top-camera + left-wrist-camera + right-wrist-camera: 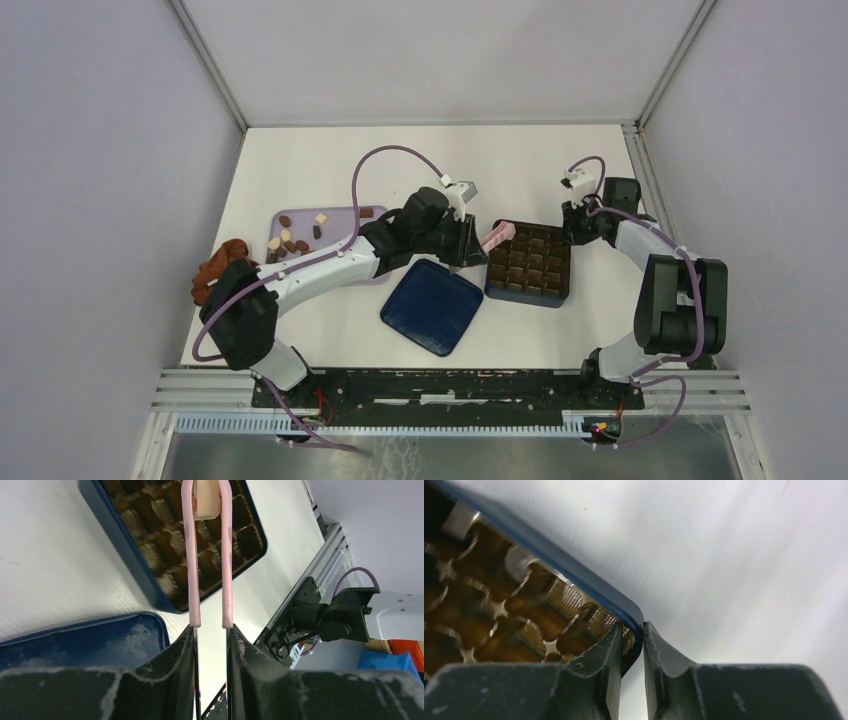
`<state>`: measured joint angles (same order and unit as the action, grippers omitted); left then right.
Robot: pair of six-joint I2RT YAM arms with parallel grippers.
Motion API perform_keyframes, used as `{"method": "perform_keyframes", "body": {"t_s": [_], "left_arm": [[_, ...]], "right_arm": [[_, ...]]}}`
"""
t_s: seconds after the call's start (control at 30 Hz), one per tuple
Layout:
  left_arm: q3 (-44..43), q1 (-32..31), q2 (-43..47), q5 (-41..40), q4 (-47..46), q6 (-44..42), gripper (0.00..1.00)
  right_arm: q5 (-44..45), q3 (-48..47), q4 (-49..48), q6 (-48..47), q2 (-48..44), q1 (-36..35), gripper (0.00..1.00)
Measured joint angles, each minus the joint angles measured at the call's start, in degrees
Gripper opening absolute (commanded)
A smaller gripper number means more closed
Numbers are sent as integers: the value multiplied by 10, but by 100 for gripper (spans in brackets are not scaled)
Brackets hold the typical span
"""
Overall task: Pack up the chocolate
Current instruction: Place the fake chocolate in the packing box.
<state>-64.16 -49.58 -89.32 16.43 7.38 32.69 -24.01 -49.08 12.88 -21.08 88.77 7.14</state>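
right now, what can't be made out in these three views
Top view: the box cells are too small to tell filled from empty; the left arm covers part of the purple tray.
Left wrist: the frame's top edge cuts off the cream chocolate in the tongs.
Right wrist: the box interior is blurred, and the right tool hides its near corner.

I see my left gripper (pixel 476 246) holding tongs (pixel 497 236) over the box (pixel 530 268) at centre, chocolate (pixel 290 241) on the centre-left tray (pixel 345 214).
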Motion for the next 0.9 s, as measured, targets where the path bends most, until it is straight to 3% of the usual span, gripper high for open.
{"method": "perform_keyframes", "body": {"t_s": [0.1, 0.37, 0.7, 0.9], "left_arm": [[0, -1, 0, -1, 0, 0, 2], [0, -7, 2, -14, 0, 0, 2], [26, -35, 48, -36, -12, -1, 2], [34, -56, 61, -65, -20, -7, 2]], "right_arm": [[13, -2, 0, -7, 0, -2, 10], [53, 5, -1, -12, -31, -10, 1], [97, 48, -46, -17, -190, -33, 0], [104, 60, -59, -24, -225, -56, 0]]}}
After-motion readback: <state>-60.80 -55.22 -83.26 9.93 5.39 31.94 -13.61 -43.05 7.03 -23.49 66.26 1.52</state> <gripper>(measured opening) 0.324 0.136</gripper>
